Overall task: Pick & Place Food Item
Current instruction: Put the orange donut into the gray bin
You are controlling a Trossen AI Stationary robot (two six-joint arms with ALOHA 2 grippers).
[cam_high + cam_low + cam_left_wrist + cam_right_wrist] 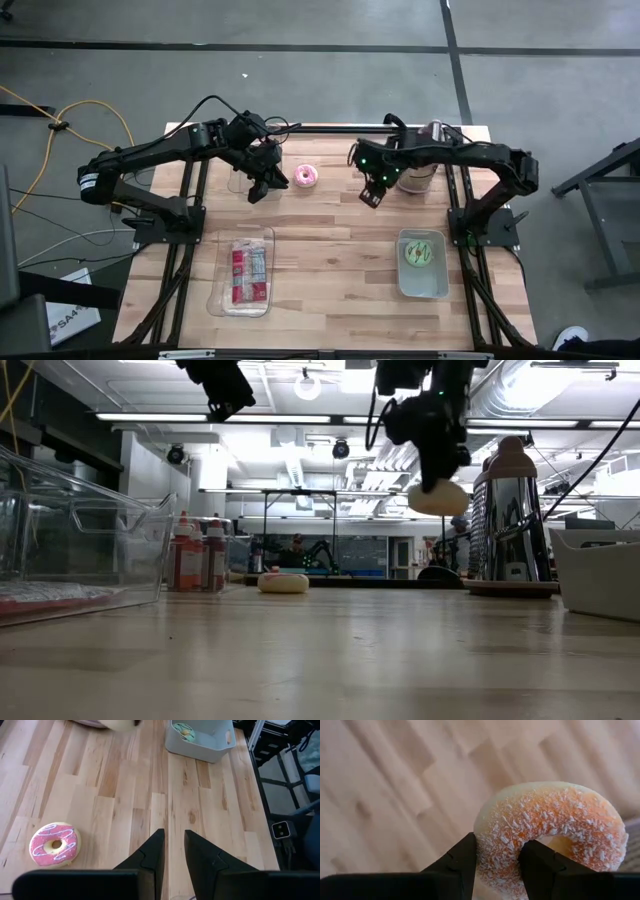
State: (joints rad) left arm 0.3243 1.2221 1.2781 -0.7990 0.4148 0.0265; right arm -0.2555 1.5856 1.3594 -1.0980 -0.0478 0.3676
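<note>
An orange sugar-dusted donut (550,825) hangs in my right gripper (497,845), high above the table's far middle (437,498). A pink-iced donut (305,177) lies flat on the wood between the two arms, also in the left wrist view (54,845). My left gripper (173,851) hovers above the table just left of the pink donut (258,186), its fingers slightly apart with nothing between them. A grey bin (440,285) at the near right holds a green-iced donut (420,253). My right gripper pinches one side of the orange donut's ring (500,855), one finger on the outer edge and the other in the hole. The fingers come from above, pointing down. The donut hangs below them, lifted clear of the table (437,498).
A clear plastic tray (243,270) with a wrapped red-and-white item lies at the near left. A steel canister (418,168) stands at the far right, close behind my right gripper. Bare wood (330,250) lies between tray and bin.
</note>
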